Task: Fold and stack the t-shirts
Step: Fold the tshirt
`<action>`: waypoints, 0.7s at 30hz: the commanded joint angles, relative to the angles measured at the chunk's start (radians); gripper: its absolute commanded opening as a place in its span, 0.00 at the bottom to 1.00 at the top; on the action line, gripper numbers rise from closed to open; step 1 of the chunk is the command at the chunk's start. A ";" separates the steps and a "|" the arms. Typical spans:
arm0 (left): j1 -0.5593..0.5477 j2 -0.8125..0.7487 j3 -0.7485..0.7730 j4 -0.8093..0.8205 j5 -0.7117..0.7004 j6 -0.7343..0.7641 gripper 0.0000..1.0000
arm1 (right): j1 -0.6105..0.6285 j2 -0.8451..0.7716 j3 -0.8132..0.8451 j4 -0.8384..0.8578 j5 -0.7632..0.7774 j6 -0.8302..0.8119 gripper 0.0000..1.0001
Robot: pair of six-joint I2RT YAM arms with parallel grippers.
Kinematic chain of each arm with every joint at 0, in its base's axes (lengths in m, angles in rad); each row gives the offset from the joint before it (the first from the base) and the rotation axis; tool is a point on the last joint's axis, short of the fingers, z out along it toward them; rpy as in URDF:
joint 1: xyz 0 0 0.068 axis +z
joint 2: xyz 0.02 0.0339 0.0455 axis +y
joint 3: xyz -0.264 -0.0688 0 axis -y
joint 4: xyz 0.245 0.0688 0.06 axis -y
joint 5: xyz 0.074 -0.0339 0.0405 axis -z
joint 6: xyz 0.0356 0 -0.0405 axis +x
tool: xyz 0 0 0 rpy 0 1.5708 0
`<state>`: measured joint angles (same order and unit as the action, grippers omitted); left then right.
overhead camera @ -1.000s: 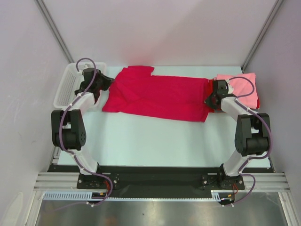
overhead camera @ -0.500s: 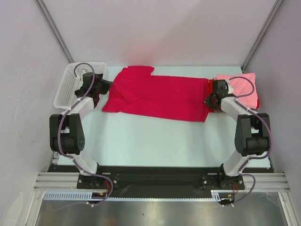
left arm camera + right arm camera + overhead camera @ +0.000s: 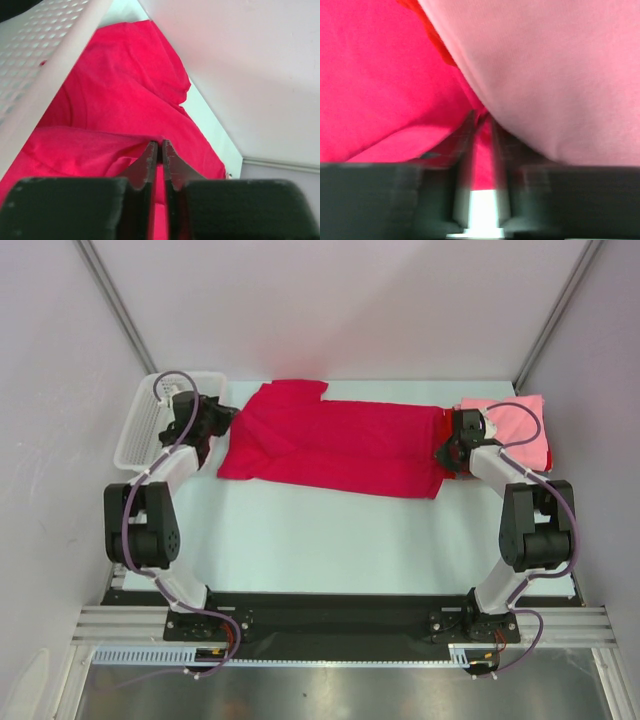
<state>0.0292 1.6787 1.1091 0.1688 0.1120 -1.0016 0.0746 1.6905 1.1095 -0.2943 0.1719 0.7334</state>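
The red t-shirt (image 3: 330, 445) lies spread on the far half of the table (image 3: 330, 540). Its long axis runs from left to right and is a little tilted, so the left end is farther from the arms than the right end. One squared part sticks out at the far left.

The left gripper (image 3: 226, 417) is at the shirt's left edge, just beside a white basket (image 3: 140, 425). The right gripper (image 3: 443, 452) is at the shirt's right edge. Behind it a folded pink t-shirt (image 3: 515, 425) lies in the far right corner, and a thin red edge (image 3: 546, 462) shows under its near right side.

The top view does not show the jaws, but the wrist views do. In the left wrist view the jaws are almost closed, with only a thin slit. A raised fold of the red cloth meets their tips, and the perforated wall of the basket fills the upper left. The right wrist view is blurred. There the jaws stand narrow with red cloth between them, and the pink cloth fills the right side, touching the red one.
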 commanded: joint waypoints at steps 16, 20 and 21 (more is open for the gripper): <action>-0.101 -0.226 -0.006 -0.101 -0.050 0.153 0.63 | 0.168 -0.356 -0.202 0.167 0.127 0.130 0.54; -0.127 -0.405 -0.291 -0.008 -0.136 0.091 0.63 | 0.266 -0.486 -0.382 0.219 0.256 0.263 0.54; -0.127 -0.478 -0.342 0.010 -0.152 0.046 0.63 | 0.299 -0.524 -0.422 0.256 0.274 0.293 0.54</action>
<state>-0.0864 1.3106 0.8978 0.1032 0.0505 -0.8959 0.3092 1.2392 0.7956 -0.1280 0.3138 0.8932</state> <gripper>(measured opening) 0.627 0.537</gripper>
